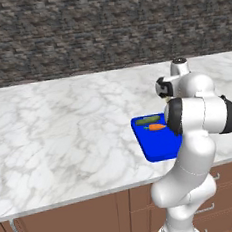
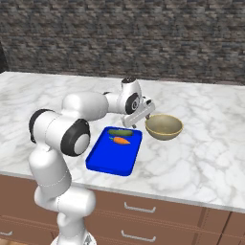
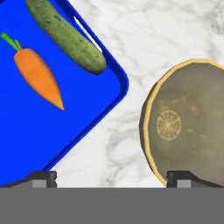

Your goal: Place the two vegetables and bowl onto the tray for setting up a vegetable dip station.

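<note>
Carrot (image 3: 38, 77) and cucumber (image 3: 65, 36) lie on the blue tray (image 3: 30, 135) at upper left; the tan bowl (image 3: 186, 124) sits right on the marble tabletop (image 3: 127, 144). The hand (image 3: 112, 178), spread wide and empty, hangs between tray and bowl.

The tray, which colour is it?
Bright blue; the tray shows best in the hand view.

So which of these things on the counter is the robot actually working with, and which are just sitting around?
Part of the job:
- carrot, already on the tray
- cucumber, already on the tray
- blue tray
- tan bowl, on the counter beside the tray
- open gripper

Just there:
- marble counter
- stone wall
- wooden drawers
</note>
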You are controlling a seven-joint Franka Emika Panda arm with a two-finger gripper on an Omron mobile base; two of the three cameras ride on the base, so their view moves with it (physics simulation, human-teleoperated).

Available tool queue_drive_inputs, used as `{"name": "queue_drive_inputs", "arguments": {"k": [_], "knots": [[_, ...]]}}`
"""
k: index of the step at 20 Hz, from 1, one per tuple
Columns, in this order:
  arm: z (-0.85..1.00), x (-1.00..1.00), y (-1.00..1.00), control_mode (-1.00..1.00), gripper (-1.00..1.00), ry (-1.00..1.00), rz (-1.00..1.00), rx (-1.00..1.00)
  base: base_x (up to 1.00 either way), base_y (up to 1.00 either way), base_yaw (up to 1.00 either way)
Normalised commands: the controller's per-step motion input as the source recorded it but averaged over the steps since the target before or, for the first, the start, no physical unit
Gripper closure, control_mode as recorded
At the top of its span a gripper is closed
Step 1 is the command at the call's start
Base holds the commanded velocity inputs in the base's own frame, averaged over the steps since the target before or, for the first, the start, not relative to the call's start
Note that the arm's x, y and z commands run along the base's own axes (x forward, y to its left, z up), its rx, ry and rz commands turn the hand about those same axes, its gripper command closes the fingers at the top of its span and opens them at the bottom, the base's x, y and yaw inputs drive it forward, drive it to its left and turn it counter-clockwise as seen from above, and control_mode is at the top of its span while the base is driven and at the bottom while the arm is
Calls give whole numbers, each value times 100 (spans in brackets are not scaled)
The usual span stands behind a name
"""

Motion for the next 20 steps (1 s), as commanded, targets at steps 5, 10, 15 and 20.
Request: {"name": "queue_drive_inputs", "arguments": {"k": [5,10,15,20], "knots": [[-6,7,-19,-100,-100,0,3,0,0,0,0],[-8,5,-7,-100,-100,0,3,0,0,0,0],[-11,11,0,-100,-100,0,0,0,0,0,0],[-14,11,0,-100,-100,0,0,0,0,0,0]]}}
